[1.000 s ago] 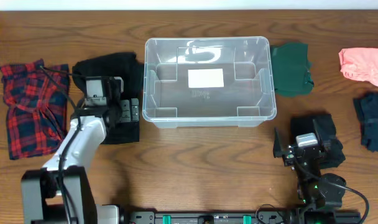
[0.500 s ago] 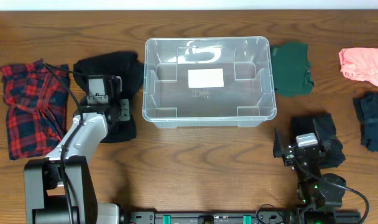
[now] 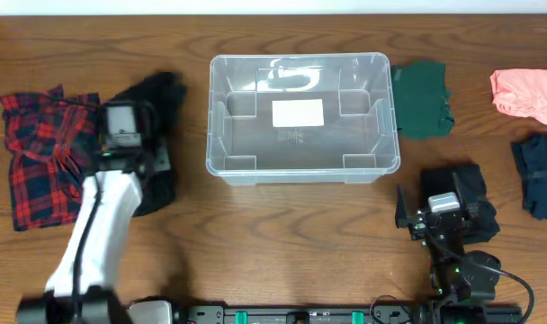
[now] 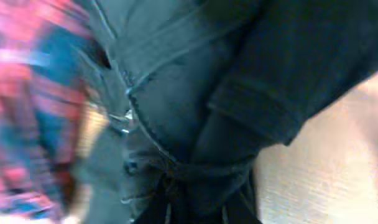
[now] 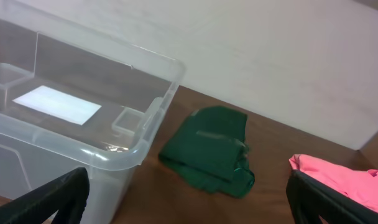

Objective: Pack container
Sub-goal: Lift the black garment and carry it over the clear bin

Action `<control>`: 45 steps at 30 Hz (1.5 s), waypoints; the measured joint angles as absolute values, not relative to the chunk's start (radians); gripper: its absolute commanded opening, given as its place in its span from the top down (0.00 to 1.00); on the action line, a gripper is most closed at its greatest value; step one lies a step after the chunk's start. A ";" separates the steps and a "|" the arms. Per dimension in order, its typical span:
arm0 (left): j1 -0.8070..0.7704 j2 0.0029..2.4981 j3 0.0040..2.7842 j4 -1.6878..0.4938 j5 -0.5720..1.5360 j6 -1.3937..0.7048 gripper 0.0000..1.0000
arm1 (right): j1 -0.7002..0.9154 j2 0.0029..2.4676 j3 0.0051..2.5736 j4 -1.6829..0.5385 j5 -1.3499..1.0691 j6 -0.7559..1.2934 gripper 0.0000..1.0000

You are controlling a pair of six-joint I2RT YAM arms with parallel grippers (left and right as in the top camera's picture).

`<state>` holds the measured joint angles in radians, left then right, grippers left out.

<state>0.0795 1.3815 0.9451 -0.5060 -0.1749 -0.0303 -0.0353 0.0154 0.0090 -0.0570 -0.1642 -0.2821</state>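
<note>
- the container [image 3: 300, 173] stands at the far middle of the table [image 3: 300, 243], upright and open-topped, with only the white label [image 3: 298, 113] showing on its base.
- it looks light and stiff, of thin clear plastic. the slick walls would likely flex under a pinch, so the moulded rim at a short end is the surest hold. it probably needs filling from above rather than moving.
- the left arm stretches from its near-left base toward the far left. the left gripper [image 3: 146, 164] is lifting the black garment [image 3: 156, 191], which is left of the container and just beside the red plaid shirt [image 3: 35, 162].
- the left wrist view is blurred and full of dark fabric, with those jaws clenched on the cloth.
- the right arm is folded by its near-right base. the right gripper [image 5: 186, 190] has its jaws spread wide, grasping nothing, and faces the container's right end, the green cloth [image 5: 207, 149] and the pink cloth [image 5: 338, 180].
</note>
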 measured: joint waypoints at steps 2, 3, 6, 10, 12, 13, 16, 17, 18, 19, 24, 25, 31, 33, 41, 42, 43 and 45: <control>0.094 1.326 0.991 -0.523 -0.187 -0.033 0.94 | -0.035 0.015 0.009 -0.057 -0.164 -0.282 0.01; 0.097 1.303 1.010 -0.527 -0.192 -0.031 0.94 | -0.035 0.015 0.009 -0.057 -0.164 -0.282 0.01; 0.101 1.228 1.060 -0.526 -0.212 -0.009 0.94 | -0.035 0.015 0.009 -0.057 -0.165 -0.282 0.01; 0.101 1.143 1.093 -0.528 -0.216 0.051 0.94 | -0.035 0.015 0.009 -0.057 -0.164 -0.282 0.01; 0.091 1.110 1.095 -0.529 -0.209 0.093 0.94 | -0.035 0.015 0.009 -0.057 -0.165 -0.282 0.01; 0.079 1.093 1.095 -0.532 -0.205 0.118 0.94 | -0.035 0.015 0.009 -0.057 -0.164 -0.282 0.01; 0.013 1.050 1.095 -0.533 -0.198 0.199 0.94 | -0.035 0.015 0.009 -0.057 -0.164 -0.282 0.01; -0.022 1.036 1.095 -0.525 -0.193 0.232 0.94 | -0.035 0.015 0.009 -0.057 -0.164 -0.282 0.01; -0.052 1.026 1.095 -0.516 -0.188 0.258 0.94 | -0.035 0.015 0.009 -0.057 -0.164 -0.282 0.01; -0.083 1.017 1.095 -0.500 -0.185 0.285 0.94 | -0.035 0.015 0.009 -0.057 -0.164 -0.282 0.01; -0.237 0.986 1.095 -0.368 -0.163 0.386 0.94 | -0.035 0.015 0.009 -0.057 -0.164 -0.282 0.01; -0.266 0.985 1.095 -0.339 -0.165 0.398 0.94 | -0.035 0.015 0.009 -0.057 -0.164 -0.282 0.01; -0.435 1.018 1.095 -0.190 -0.165 0.491 0.94 | -0.035 0.015 0.009 -0.057 -0.164 -0.282 0.01; -0.482 1.061 1.095 -0.146 -0.163 0.533 0.94 | -0.035 0.015 0.009 -0.057 -0.164 -0.282 0.01; -0.609 1.308 1.096 -0.105 -0.164 0.665 0.94 | -0.035 0.015 0.009 -0.057 -0.164 -0.282 0.01; -0.623 1.338 1.096 -0.106 -0.164 0.680 0.94 | -0.035 0.015 0.009 -0.057 -0.164 -0.282 0.01; -0.638 1.366 1.096 -0.107 -0.164 0.691 0.94 | -0.035 0.015 0.009 -0.057 -0.164 -0.282 0.01; -0.665 1.411 1.096 -0.108 -0.164 0.714 0.94 | -0.035 0.015 0.009 -0.057 -0.164 -0.282 0.01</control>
